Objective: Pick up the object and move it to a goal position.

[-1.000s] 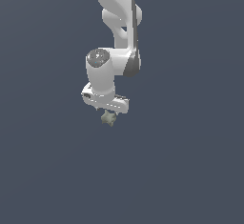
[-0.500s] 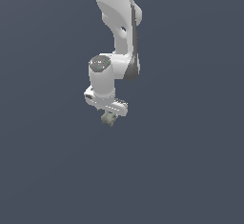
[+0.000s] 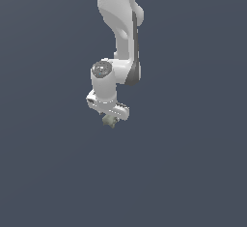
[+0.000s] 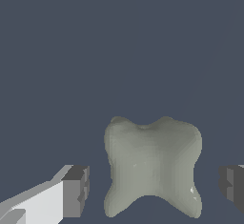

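A white Franka arm holds its claw [image 3: 112,120] low over a plain dark grey surface, with the object [image 3: 110,120], a small, lumpy, star-shaped grey-green piece, sitting directly beneath it. In the wrist view the object [image 4: 151,168] lies between the two dark fingertips [image 4: 76,191], a clear gap showing on each side: the claw is spread and grips nothing. By this evidence the approach and alignment look complete, while the closing, the lift and the carry to the goal position all remain to be done. No goal marker appears in either view, and whether the piece rests on the surface cannot be told.
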`<state>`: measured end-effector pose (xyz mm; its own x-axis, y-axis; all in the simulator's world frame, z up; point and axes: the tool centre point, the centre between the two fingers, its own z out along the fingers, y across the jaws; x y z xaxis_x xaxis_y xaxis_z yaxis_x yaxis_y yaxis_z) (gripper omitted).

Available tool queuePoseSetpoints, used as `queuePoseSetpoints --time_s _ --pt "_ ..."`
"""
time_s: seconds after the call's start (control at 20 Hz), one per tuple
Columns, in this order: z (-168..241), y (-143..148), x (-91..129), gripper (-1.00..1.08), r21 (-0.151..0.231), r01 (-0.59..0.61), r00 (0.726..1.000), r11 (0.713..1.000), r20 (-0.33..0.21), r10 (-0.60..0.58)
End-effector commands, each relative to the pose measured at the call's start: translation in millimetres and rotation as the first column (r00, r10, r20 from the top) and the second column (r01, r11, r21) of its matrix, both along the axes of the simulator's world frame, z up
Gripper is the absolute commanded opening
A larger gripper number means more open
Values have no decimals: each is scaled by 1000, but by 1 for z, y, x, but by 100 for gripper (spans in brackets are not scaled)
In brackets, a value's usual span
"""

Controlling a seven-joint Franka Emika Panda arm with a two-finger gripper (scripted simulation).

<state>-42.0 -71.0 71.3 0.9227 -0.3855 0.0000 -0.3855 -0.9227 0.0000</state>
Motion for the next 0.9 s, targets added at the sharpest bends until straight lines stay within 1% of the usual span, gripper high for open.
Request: queuePoseSetpoints --time_s 0.0,0.2,0.4,0.45,0.85 --pt "-13 0 -1 100 0 2 1000 1000 -1 -2" --pt "-27 0 -1 100 0 3 1000 1000 0 -3" --pt "-32 0 0 100 0 3 1000 1000 0 -3" --pt "-32 0 0 -100 0 3 1000 1000 0 -3" --pt "-32 0 0 -100 0 3 1000 1000 0 -3"
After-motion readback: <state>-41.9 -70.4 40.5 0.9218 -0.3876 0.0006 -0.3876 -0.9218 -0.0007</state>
